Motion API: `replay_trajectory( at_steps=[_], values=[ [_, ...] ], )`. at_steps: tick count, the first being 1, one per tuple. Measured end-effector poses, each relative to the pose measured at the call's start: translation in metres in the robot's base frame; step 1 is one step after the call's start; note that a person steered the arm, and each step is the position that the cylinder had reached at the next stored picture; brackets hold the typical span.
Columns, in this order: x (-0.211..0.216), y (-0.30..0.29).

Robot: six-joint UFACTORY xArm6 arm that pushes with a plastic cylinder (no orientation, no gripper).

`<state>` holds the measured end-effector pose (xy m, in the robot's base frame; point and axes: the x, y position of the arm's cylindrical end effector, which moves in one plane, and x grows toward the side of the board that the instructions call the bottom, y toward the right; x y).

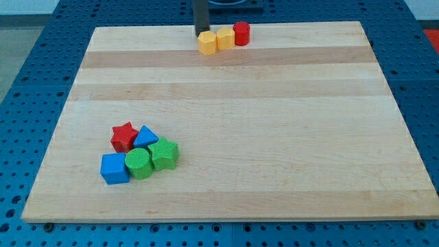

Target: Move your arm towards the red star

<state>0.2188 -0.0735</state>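
Note:
The red star [124,136] lies at the lower left of the wooden board [274,137], at the top left of a cluster of blocks. It touches a blue triangle-like block [145,136] on its right. My tip [202,33] is at the view's top centre, at the far edge of the board, just left of and behind a yellow block [207,42]. The tip is far from the red star, up and to the right of it.
Below the star are a blue cube [114,168], a green cylinder [138,163] and a green star-like block [164,154]. At the top, a second yellow block [225,38] and a red cylinder [241,33] form a row with the first.

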Motion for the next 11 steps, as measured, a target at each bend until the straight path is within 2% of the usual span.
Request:
replay_trajectory(
  at_steps=[1, 3, 4, 8, 9, 11],
  values=[
    [-0.002, -0.052],
    [-0.015, -0.118],
    [0.028, -0.132],
    [0.26, -0.153],
    [0.292, -0.153],
    [0.292, -0.132]
  ],
)
